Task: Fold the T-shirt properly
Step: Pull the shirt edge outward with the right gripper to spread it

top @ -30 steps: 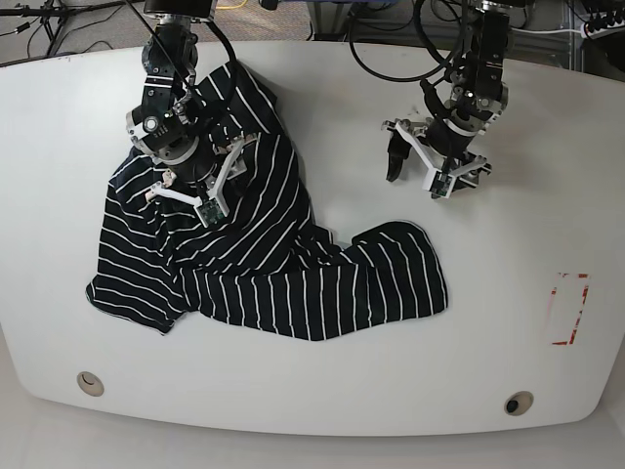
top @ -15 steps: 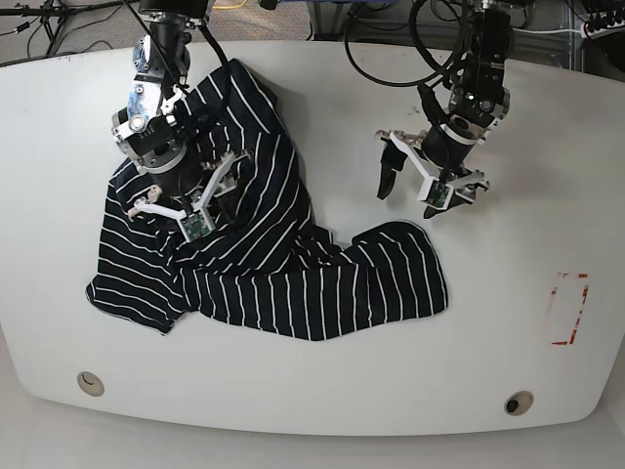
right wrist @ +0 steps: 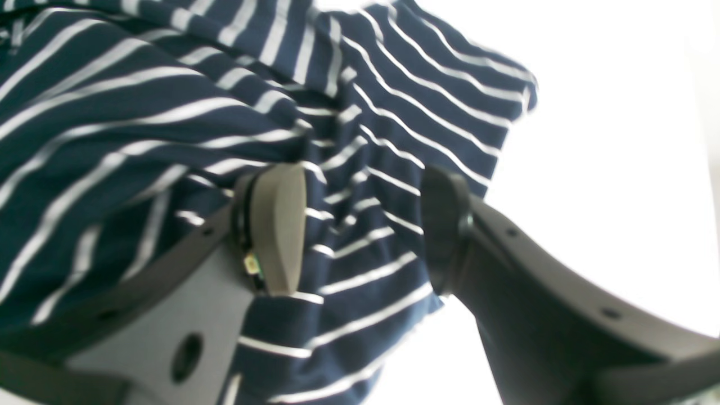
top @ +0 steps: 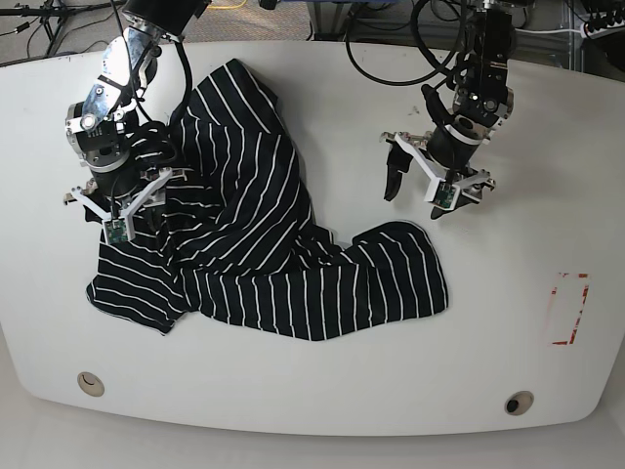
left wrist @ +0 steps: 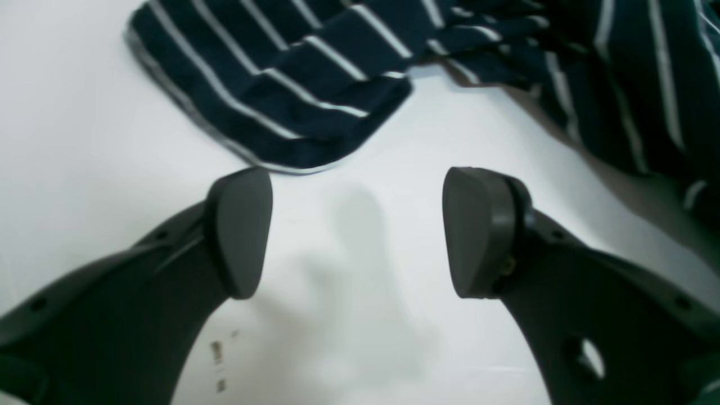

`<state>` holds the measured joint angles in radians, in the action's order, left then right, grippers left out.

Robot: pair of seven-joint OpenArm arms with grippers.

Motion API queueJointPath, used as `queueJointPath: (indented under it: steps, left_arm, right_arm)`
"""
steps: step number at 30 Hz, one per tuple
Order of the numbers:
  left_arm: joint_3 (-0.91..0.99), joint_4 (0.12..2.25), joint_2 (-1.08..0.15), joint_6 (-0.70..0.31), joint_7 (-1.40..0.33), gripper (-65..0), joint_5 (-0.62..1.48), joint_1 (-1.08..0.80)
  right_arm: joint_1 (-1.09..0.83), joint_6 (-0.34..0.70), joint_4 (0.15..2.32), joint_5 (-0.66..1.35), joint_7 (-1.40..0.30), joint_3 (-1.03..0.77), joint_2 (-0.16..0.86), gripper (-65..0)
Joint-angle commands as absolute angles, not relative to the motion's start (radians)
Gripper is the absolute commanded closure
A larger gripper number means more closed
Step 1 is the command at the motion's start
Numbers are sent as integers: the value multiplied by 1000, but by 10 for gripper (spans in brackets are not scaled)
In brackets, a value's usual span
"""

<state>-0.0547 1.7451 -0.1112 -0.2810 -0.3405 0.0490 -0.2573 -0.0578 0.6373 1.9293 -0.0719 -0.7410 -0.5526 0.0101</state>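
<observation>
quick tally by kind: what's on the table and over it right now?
T-shirt: 1
Grippers: 2, left gripper and right gripper
Red-outlined mark on the table: 1
Round holes near the front edge: 2, one hole and the other hole
Total: 6

The T-shirt (right wrist: 169, 140) runs past the right wrist view's edges — blurred (its collar unseen).

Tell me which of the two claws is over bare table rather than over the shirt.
The left claw: open above the white table, just short of the black white-striped fabric T-shirt. The right claw hangs over stripes.
</observation>
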Motion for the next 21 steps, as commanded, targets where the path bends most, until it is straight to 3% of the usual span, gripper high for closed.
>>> queueJointPath:
  steps: [1,6,14,21]
  left_arm:
    - [-56,1768,-111,-285,-311,-440,59,-249]
    - [-56,1768,-111,-285,-311,-440,59,-249]
    - [-56,1768,-111,-285,-311,-440,59,-249]
    - [-54,1767,-113,-285,-311,-440,59,-249]
  right_arm:
    - [-21,639,1906,-62,-733,-598,21,-314]
    - [47,645,1788,-61,-753,-711,22,-322]
    - [119,698,1555,-62,-751,-803,65,-490]
    - [119,698,1483,-62,-711,-809,64,-493]
